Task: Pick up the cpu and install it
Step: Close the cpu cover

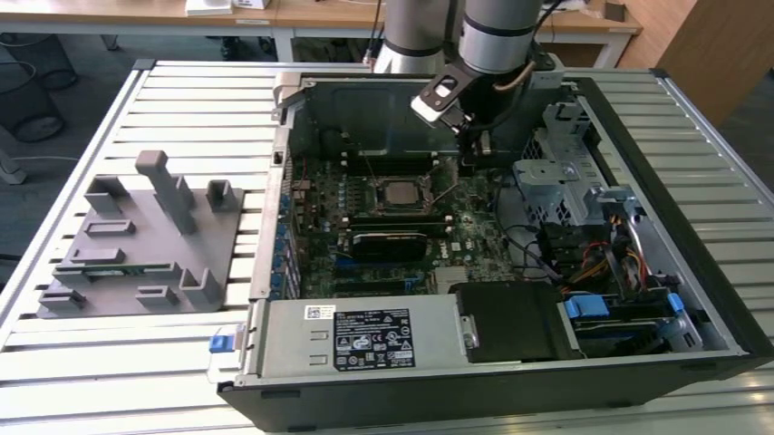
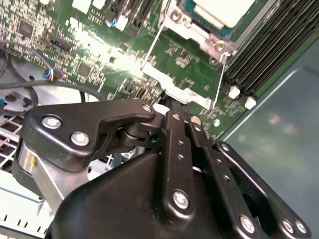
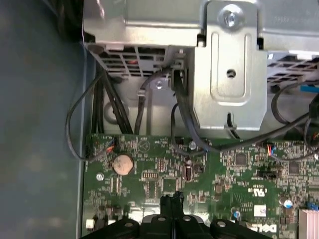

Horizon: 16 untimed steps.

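Bright, even light in the exterior view: pale on the slatted table [image 1: 158, 109] beside the motherboard [image 1: 387, 227], dimmer on the motherboard itself. In the second wrist view, blown-out white glare on the motherboard just past the gripper [image 2: 172, 107]. In the first wrist view, murky shade beyond the motherboard's edge.

I think I am standing in a robotics laboratory or a test workshop, arranged inside an office-like room. An opened computer case [image 1: 708, 236] lies on a work table [image 1: 181, 100] made of metal slats, with its green motherboard [image 1: 362, 199] uncovered, and my gripper [image 1: 473, 149] hangs inside it. Beside the case, on the exterior view's left, there is a grey fixture [image 1: 133, 245] with upright holders and slots. Behind the table I see pale wooden desks [image 1: 326, 13] and a grey-blue floor [image 1: 24, 208].
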Each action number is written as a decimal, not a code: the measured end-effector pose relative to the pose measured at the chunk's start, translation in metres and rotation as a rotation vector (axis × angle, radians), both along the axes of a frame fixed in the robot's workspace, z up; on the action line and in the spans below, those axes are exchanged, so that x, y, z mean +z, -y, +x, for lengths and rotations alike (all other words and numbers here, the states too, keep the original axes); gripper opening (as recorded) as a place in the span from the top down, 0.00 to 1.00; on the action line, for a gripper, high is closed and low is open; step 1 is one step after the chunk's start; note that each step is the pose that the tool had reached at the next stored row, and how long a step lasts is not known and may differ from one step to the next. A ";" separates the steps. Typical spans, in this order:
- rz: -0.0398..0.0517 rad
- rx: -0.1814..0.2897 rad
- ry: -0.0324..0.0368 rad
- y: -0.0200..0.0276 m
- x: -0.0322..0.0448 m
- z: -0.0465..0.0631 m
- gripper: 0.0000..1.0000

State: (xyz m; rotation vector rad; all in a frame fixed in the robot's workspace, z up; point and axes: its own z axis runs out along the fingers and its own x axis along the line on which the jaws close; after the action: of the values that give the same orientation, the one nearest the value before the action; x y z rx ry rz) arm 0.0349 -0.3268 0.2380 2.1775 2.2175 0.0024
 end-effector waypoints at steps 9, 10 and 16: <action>0.0001 0.000 0.0000 0.0000 0.0000 -0.012 0.89; 0.0001 0.000 0.0000 0.0000 0.0000 -0.013 0.89; 0.0001 0.000 0.0001 0.0000 -0.0001 -0.021 0.89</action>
State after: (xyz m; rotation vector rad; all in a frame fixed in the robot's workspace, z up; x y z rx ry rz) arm 0.0141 -0.3268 0.2380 2.1775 2.2176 0.0026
